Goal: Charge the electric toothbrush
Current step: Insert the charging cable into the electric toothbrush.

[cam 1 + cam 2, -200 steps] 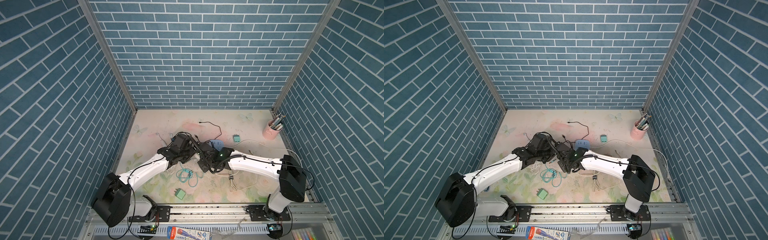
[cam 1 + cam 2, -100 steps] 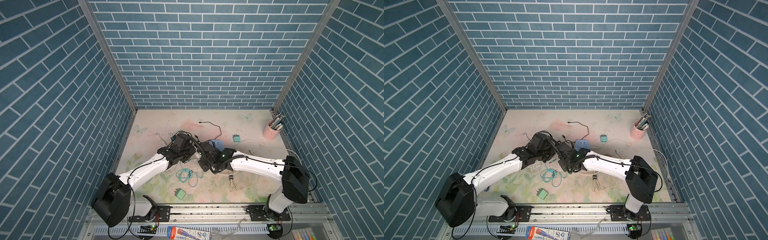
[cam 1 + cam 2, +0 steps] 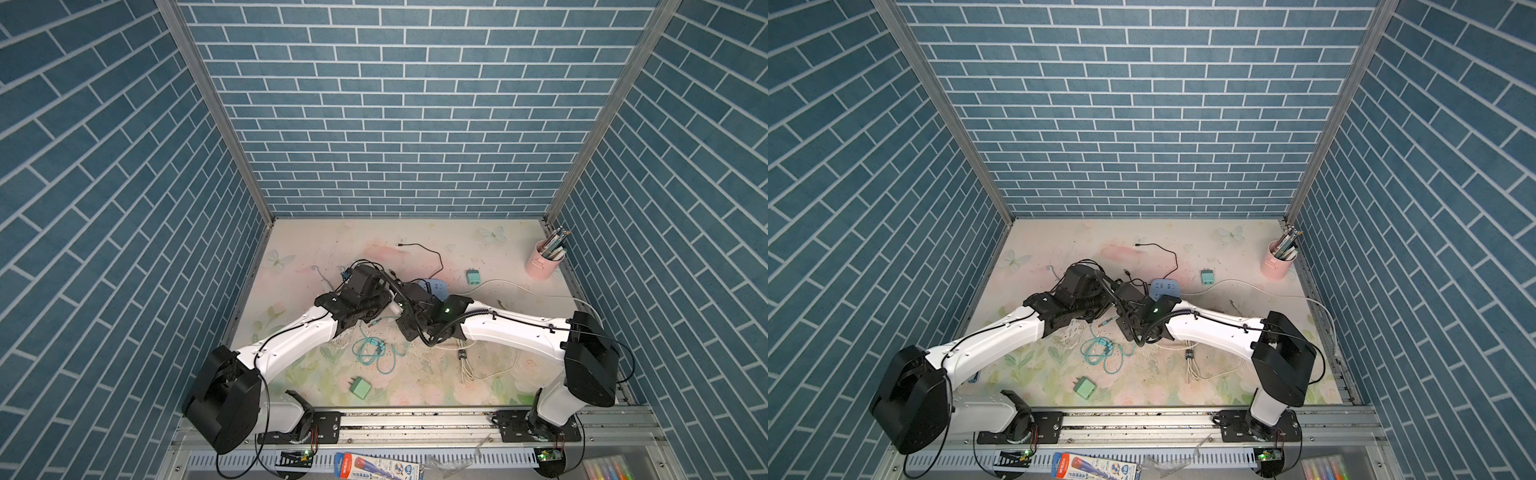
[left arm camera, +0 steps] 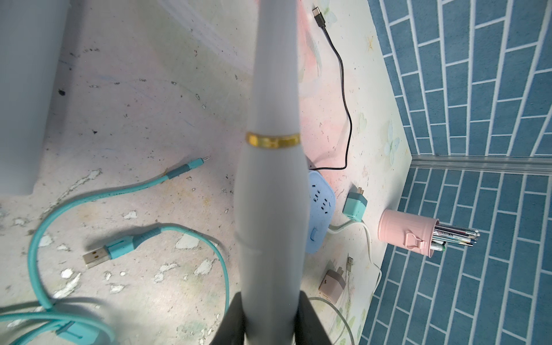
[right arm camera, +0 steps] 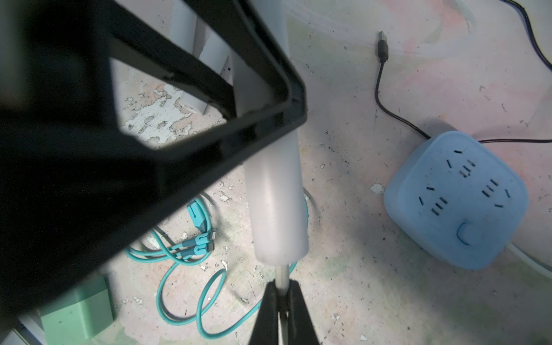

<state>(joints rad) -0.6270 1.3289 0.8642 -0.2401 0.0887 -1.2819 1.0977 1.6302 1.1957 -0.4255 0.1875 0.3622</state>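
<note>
Blue brick-pattern walls (image 3: 395, 104) enclose a worn floral table (image 3: 332, 241).

Writing: a printed box (image 3: 1096, 467) on the rail past the front edge shows what reads as "HB". Its other print is too small to make out.

Arms: the left arm (image 3: 295, 345) and right arm (image 3: 515, 332) rise from that rail and lean inward, their wrists meeting over the table's middle.

- The left pincer (image 4: 270, 301) is clamped around the thick body of the pale grey electric toothbrush (image 4: 271, 209), with its gold ring and slim neck beyond the grip.
- The right pincer (image 5: 280, 288) has its fingers together, pinching a thin pale stub (image 5: 281, 276) at the toothbrush's blunt end.

The toothbrush is held near the blue power strip (image 5: 457, 200). A teal cable (image 4: 89, 197) lies loose beneath, and a pink cup (image 3: 542, 262) of pens stands in the far right corner.
</note>
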